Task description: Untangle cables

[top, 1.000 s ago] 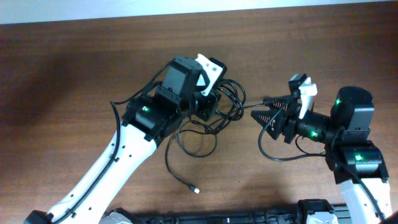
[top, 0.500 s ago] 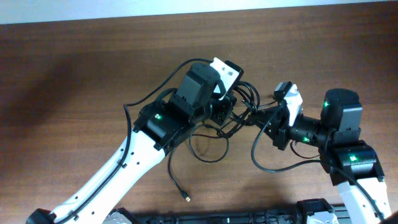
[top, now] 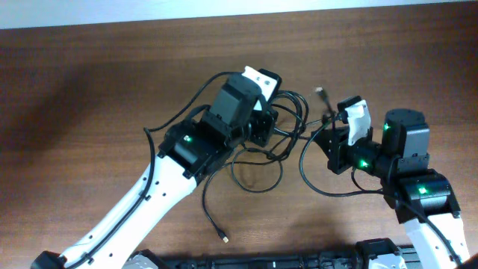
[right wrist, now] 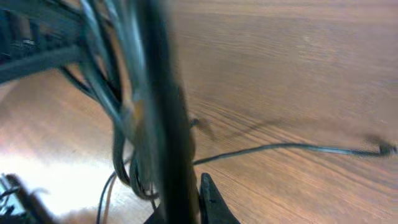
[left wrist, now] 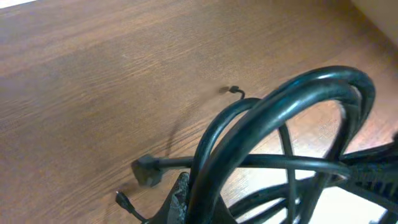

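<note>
Bench (top: 89, 82): reddish-brown wood, fine darker grain streaks running lengthwise, pale glare patches in the wrist views.
Cables (left wrist: 280, 102): black, glossy, with a faint greenish sheen close up.
Plug (top: 225, 238): silvery-grey tip on a black cord.
Left arm (top: 134, 209): white shell, black joints and head, with one white cap at the head.
Right arm (top: 437, 232): white shell, black joints.
Lamps (top: 187, 138): bright green dots on the black joints of both arms.

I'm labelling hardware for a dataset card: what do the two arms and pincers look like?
The left arm has a smooth white link, then boxy black joint housings with a green light and a thin black wire looped alongside. The right arm is built alike, showing three green lights. The left pincer and right pincer are black, each beside a white mount.
</note>
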Controlling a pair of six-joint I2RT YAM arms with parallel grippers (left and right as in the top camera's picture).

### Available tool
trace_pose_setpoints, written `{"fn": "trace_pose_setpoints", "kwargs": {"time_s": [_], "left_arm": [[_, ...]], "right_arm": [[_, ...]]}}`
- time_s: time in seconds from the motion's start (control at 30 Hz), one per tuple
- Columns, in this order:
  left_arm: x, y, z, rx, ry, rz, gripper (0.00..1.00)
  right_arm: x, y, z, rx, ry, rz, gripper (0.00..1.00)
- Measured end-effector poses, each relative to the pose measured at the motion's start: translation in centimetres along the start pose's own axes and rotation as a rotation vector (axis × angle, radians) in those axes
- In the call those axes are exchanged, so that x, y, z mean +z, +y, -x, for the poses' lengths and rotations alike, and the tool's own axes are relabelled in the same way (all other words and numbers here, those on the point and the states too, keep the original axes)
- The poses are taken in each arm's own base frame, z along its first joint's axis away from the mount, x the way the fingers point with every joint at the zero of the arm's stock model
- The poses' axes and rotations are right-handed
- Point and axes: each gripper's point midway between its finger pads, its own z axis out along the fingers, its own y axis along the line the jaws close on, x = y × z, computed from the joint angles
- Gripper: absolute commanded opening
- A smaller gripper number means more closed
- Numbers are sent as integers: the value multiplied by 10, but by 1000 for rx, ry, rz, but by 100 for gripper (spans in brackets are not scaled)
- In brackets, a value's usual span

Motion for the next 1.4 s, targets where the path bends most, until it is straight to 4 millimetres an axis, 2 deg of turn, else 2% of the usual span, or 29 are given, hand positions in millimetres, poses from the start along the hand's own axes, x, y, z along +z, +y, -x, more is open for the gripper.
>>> {"fn": "trace_pose_setpoints", "kwargs": {"time_s": [0.03, 0.07, 0.1, 0.13, 0.17, 0.27, 0.33, 0.57, 0.73, 0.83, 1.13, 1.27, 1.3, 1.4], "left_arm": [[-2, 3, 1, -12, -3, 5, 0], [-4, 5, 2, -23, -8, 8, 0], [-7, 6, 4, -29, -15, 9, 0], [-12, 7, 5, -31, -25, 13, 0], [-18, 12, 7, -35, -35, 33, 0], [-34, 25, 16, -48, -81, 84, 0], [-41, 27, 17, -49, -93, 95, 0], [-41, 29, 15, -49, -83, 103, 0], [-40, 17, 12, -47, -66, 36, 0], [-40, 9, 8, -46, -47, -10, 0], [-40, -5, 2, -44, -18, -91, 0], [-41, -11, 1, -43, -11, -126, 0], [-41, -12, 1, -43, -10, -135, 0], [-42, -18, 2, -41, -9, -170, 0]], "right_arm": [[0, -2, -1, 12, 2, -14, 4], [0, -5, -1, 28, 2, -28, 13], [0, -6, -1, 41, 2, -38, 32], [0, -10, -1, 55, 2, -63, 45], [-1, -18, -4, 70, 11, -105, 53], [-1, -19, -3, 58, 7, -106, 64], [0, -11, -2, 14, 5, -59, 65], [-3, 31, 3, -161, -24, 186, 65], [-16, 70, 26, -292, -146, 405, 63], [-24, 83, 34, -327, -192, 481, 63], [-34, 95, 55, -427, -292, 530, 63], [-35, 96, 55, -430, -293, 532, 63], [-34, 95, 54, -426, -290, 532, 61], [-26, 90, 50, -388, -254, 539, 47]]}}
